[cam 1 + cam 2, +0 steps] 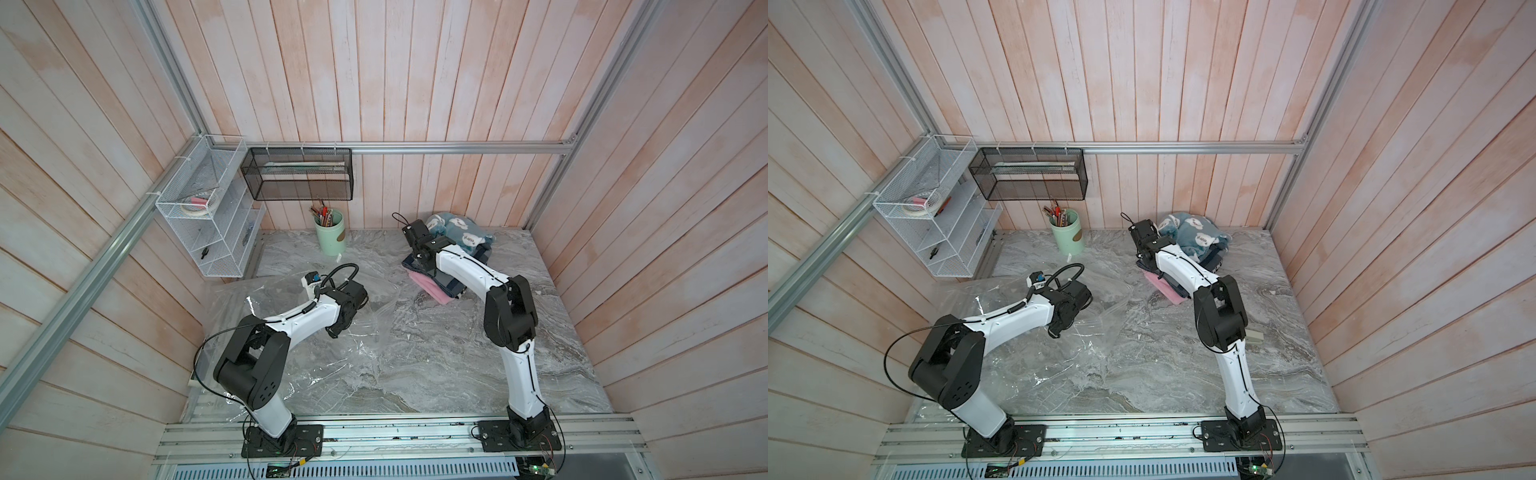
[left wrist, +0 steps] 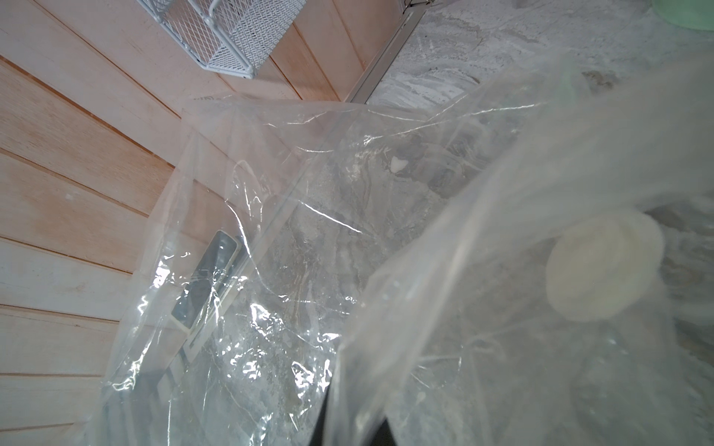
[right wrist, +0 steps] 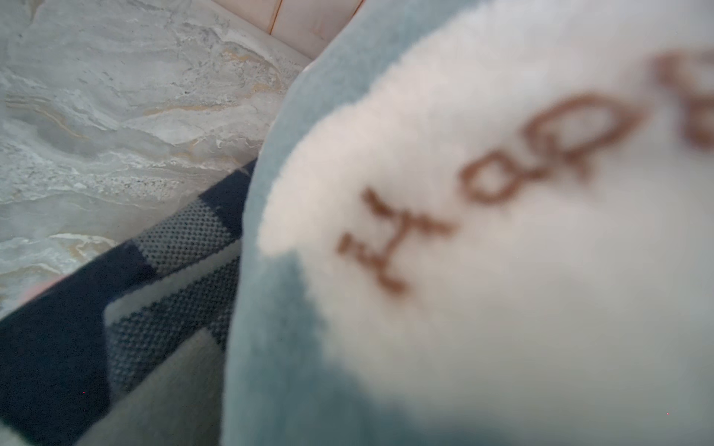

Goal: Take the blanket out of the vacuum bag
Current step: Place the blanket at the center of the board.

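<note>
Pale pink plank walls on three sides, with a grey marble-patterned table (image 1: 436, 365) beneath two white-and-black arms. Spread over the table's left half, under the left arm: the large crinkly transparent plastic vacuum bag (image 1: 299, 370), seen in both top views (image 1: 1034, 370) and reaching the left wall in the left wrist view (image 2: 309, 231). Blurred behind a raised fold of film, its round white valve cap (image 2: 602, 266). Raised above the bag near its middle, the left fingers (image 1: 334, 331), shut tight on a pinch of that film, with dark tips (image 2: 326, 417) just showing under it.

Well apart, near the table's far right corner: the fluffy blue fleece blanket with white cloud patches (image 1: 461, 232), outside the bag. Bunched on a stack of folded textiles, with a navy-and-grey checked cloth (image 3: 174, 270) under it and a pink cloth (image 1: 436, 291) at the bottom. At the blanket's left side, the right fingers (image 1: 442, 243), hidden by the wrist in both top views. Closed almost fully, but cannot tell whether any fleece is caught between them. Close up in the right wrist view, blanket (image 3: 463, 231) with brown stitched letters, out of focus.

By the back wall, a mint-green cup (image 1: 330, 235) of pens. On the walls above, a white wire rack (image 1: 208, 224) and a black mesh basket (image 1: 297, 174).
</note>
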You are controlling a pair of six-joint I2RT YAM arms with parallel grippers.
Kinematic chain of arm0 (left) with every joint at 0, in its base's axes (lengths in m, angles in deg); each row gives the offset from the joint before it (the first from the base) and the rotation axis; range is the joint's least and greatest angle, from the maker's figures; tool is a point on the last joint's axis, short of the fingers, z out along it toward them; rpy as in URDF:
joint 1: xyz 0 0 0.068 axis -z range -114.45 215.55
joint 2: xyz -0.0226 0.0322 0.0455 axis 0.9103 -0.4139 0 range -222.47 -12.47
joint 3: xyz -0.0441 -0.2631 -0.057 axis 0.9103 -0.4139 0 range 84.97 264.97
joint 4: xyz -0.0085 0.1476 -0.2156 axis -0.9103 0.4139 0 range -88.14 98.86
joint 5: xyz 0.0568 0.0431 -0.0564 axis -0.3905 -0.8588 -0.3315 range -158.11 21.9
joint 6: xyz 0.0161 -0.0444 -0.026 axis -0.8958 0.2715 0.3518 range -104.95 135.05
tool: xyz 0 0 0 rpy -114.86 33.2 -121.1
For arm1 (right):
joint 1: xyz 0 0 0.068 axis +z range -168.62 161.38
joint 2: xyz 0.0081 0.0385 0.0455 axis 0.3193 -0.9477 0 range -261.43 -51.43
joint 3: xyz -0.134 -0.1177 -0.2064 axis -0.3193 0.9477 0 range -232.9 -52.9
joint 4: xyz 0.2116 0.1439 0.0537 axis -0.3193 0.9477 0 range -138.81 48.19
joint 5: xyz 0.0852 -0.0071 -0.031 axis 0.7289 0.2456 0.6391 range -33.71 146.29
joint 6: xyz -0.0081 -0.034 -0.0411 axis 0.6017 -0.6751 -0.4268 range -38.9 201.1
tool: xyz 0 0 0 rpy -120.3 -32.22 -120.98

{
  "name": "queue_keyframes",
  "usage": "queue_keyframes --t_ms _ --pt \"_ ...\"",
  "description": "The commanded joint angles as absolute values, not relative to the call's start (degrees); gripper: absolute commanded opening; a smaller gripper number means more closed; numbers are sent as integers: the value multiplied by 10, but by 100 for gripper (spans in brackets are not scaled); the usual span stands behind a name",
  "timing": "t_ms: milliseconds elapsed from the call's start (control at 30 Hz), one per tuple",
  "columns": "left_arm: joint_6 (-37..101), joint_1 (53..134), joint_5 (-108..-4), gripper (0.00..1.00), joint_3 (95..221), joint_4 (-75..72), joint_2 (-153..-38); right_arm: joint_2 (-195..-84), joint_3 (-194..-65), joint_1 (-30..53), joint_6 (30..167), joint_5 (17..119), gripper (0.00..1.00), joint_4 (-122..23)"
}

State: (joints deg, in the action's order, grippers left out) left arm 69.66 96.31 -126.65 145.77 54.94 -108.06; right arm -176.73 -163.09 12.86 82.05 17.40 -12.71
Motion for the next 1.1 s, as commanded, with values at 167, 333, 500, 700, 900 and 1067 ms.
queue_keyframes --t_ms 167,333,500,700,900,1067 --pt "701 959 -1274 0 1454 555 -1050 -1686 -1680 72 722 124 0 -160" --pt "714 959 -1270 0 1458 571 -1040 -1637 -1680 121 668 101 0 -166" --pt "723 962 -1259 0 1462 579 -1022 -1603 -1569 207 721 81 0 -142" --pt "737 968 -1265 0 1472 605 -1015 -1605 -1427 251 820 102 0 -137" --pt "739 969 -1271 0 1466 613 -1011 -1621 -1343 255 865 115 0 -153" --pt "738 970 -1273 0 1466 611 -1017 -1591 -1336 256 864 137 56 -149"
